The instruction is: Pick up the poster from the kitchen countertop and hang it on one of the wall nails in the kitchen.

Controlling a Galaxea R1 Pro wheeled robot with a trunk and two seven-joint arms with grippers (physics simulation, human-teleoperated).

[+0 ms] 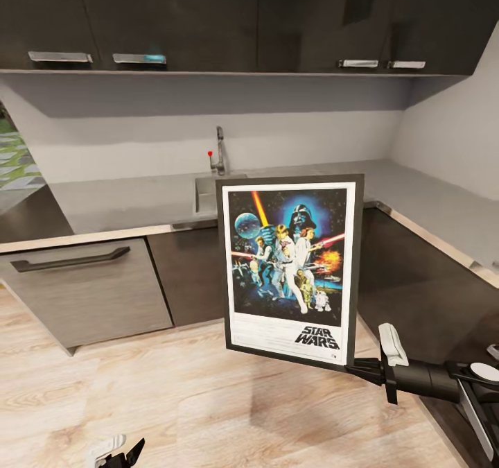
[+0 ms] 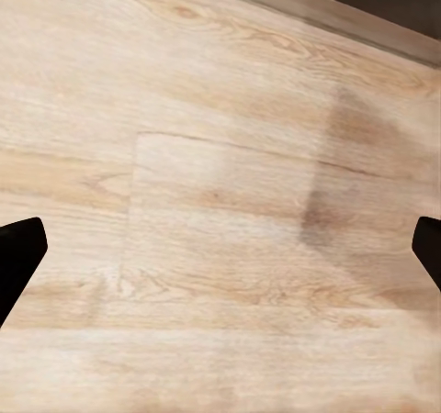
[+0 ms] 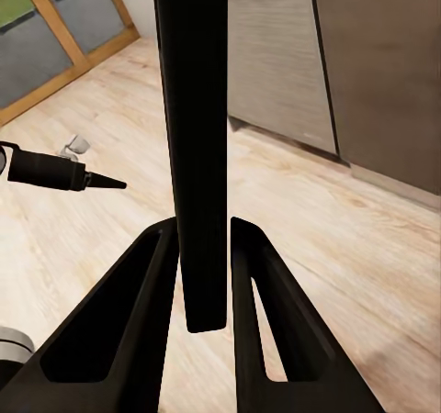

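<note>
The right gripper has its jaws clamped on the poster's lower corner, holding it upright, long axis vertical, off the countertop and over the floor. The left gripper hangs low, jaws wide. I can't spot a nail from here, so the right arm must carry it to the wall

One poster, one tabletop with one sink and one tap, four upper cabinet handles, one drawer handle, two grippers, right and left.
</note>
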